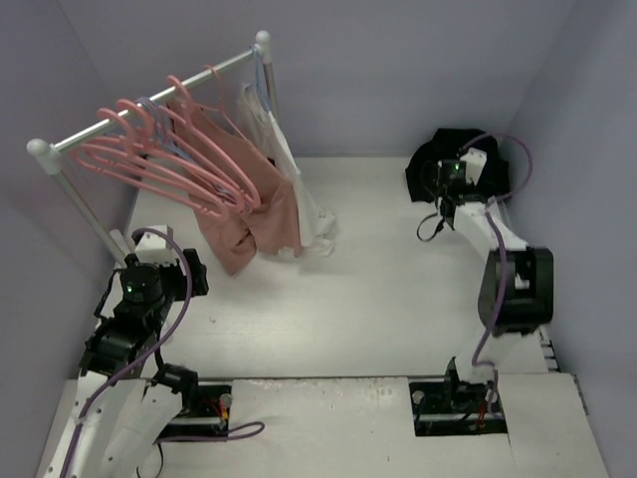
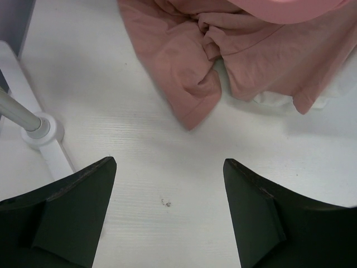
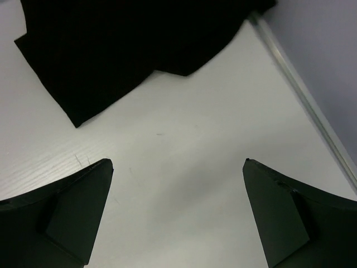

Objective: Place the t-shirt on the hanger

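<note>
On the tabletop (image 3: 184,162), in its far right corner, the black t-shirt (image 3: 111,50) lies just ahead of the right fingers (image 3: 67,223), spread wide, clear of it; left fingers (image 2: 61,218) likewise released.

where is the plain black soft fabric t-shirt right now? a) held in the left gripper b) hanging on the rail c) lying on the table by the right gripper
c: the black t-shirt lies on the white table just ahead of the open right gripper.

Even, bright overhead light; soft shadows (top view slightly grainy).
</note>
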